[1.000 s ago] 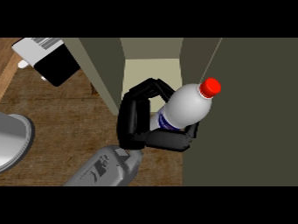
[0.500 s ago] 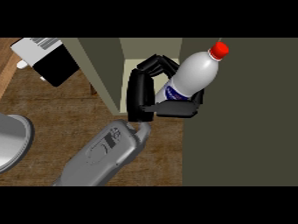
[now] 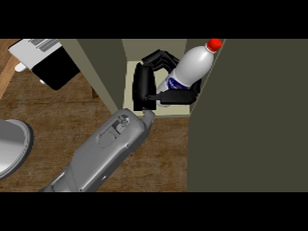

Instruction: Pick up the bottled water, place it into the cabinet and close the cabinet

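The right hand point(image 3: 145, 85) is black, and it is curled around the bottled water point(image 3: 186, 72). The fingers wrap over the far side of the bottle and the thumb point(image 3: 176, 96) goes across its bottom end. The bottle is white with a blue label and a red cap point(image 3: 214, 43). It is tilted, so the cap points up and to the right, close to the dark cabinet wall point(image 3: 263, 117) on that side.

The hand and the bottle are inside the cabinet opening, over the pale shelf point(image 3: 131, 85). You cannot tell if the bottle is touching the shelf, because the hand hides its bottom. The grey forearm point(image 3: 103, 151) comes up from the lower edge, over the brown wooden counter point(image 3: 56, 108), and ends at the front of the shelf.

To the left of the cabinet's side wall point(image 3: 100, 67) sits a white and black box point(image 3: 46, 61) (maybe a toaster, it is hard to tell). A round grey bowl point(image 3: 3, 149) shows at the left edge, well apart from the hand.
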You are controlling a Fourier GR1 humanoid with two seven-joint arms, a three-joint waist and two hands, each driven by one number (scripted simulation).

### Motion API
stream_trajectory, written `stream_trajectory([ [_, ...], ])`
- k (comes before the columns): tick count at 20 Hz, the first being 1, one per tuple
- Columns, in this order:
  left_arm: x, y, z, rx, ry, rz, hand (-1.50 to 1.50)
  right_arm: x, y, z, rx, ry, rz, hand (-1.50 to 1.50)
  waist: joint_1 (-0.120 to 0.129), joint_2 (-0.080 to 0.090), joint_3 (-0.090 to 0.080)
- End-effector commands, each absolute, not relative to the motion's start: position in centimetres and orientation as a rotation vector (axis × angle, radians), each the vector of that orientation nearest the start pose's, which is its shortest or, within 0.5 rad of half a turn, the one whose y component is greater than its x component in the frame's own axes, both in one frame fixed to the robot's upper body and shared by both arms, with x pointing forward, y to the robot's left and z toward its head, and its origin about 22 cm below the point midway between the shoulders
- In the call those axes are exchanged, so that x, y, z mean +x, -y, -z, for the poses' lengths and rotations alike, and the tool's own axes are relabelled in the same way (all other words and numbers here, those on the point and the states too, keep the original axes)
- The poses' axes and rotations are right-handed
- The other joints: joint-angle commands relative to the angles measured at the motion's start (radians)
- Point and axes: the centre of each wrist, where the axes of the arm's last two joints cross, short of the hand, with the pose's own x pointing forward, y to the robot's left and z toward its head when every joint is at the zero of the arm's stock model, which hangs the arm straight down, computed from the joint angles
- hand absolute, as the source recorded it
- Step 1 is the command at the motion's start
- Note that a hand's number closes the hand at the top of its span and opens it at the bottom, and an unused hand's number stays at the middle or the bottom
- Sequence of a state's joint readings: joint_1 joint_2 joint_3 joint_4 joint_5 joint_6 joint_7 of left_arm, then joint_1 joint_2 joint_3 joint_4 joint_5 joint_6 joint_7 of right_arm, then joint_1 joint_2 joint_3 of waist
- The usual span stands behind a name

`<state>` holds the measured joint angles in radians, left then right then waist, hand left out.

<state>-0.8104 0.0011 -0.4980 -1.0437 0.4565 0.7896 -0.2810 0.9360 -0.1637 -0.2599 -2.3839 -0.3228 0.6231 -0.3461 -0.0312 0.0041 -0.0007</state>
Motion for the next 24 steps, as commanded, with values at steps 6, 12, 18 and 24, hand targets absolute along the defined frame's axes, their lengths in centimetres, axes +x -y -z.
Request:
stream_trajectory([
  [6, 38.3, -5.3, -6.3, 0.072, 1.848, -0.182, 1.5, 2.9, 31.4, -11.9, 0.193, 1.918, -0.228, -1.5, -0.013, 0.008, -0.001],
  [12, 39.9, -6.9, -5.0, 0.094, 1.854, -0.184, 1.5, 1.3, 30.7, -12.5, 0.204, 1.908, -0.239, -1.5, -0.026, 0.003, -0.001],
  [18, 42.0, -6.2, -6.1, 0.264, 1.869, 0.02, 1.5, 3.4, 31.9, -11.7, 0.198, 1.919, -0.232, -1.5, -0.02, 0.01, 0.001],
  [24, 43.1, -7.2, -6.1, 0.336, 1.838, 0.07, -1.5, 3.1, 31.5, -12.1, 0.212, 1.916, -0.255, -1.5, -0.03, 0.015, 0.0],
])
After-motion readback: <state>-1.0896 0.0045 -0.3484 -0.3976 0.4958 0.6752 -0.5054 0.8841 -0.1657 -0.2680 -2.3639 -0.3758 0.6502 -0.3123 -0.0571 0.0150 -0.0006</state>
